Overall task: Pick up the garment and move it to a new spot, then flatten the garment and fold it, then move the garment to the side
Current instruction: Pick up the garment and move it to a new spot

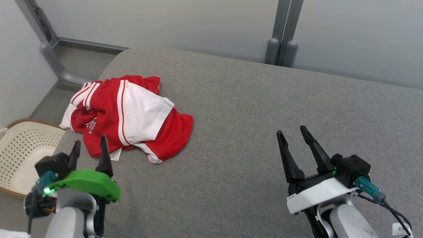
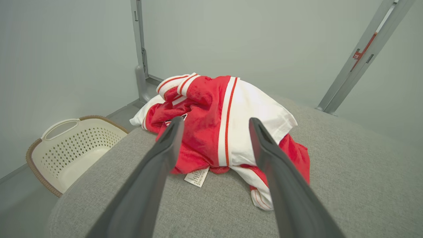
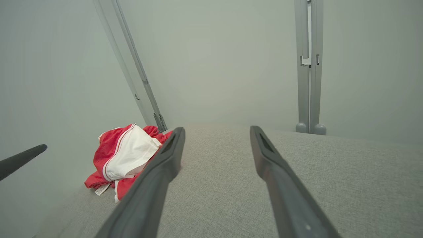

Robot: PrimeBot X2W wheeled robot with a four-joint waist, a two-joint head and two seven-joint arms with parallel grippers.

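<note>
Head view takes in a wide grey upholstered surface point(image 1: 264, 125) that runs from the lower edge of the frame up to the pale wall panels point(image 1: 165, 23) across the top. A pair of grey posts point(image 1: 281, 46) stands against the panels, right of centre.

The garment point(image 1: 132, 112) lies on the surface in the left half of the frame, near the rounded left edge. It is a red and white piece with thin stripes, bunched into a rumpled heap with one white panel uppermost, and nothing grips it. Off the surface, at the frame's left edge, a cream perforated basket point(image 1: 19, 148) with a brown rim sits on the floor.

At lower left the left gripper point(image 1: 91, 140), in a green housing, points its two dark fingers up the frame at the near hem of the garment. The fingers stand apart with nothing between them. One tip overlaps the red cloth in this view, but whether it touches I cannot tell.

At lower right the right gripper point(image 1: 291, 130), in a white housing, points up the frame over bare grey fabric, well apart from the garment. Its fingers are likewise spread and empty.

A small white printed label point(image 1: 115, 154) pokes out from under the garment's near edge, just beside the left gripper's inner finger.
</note>
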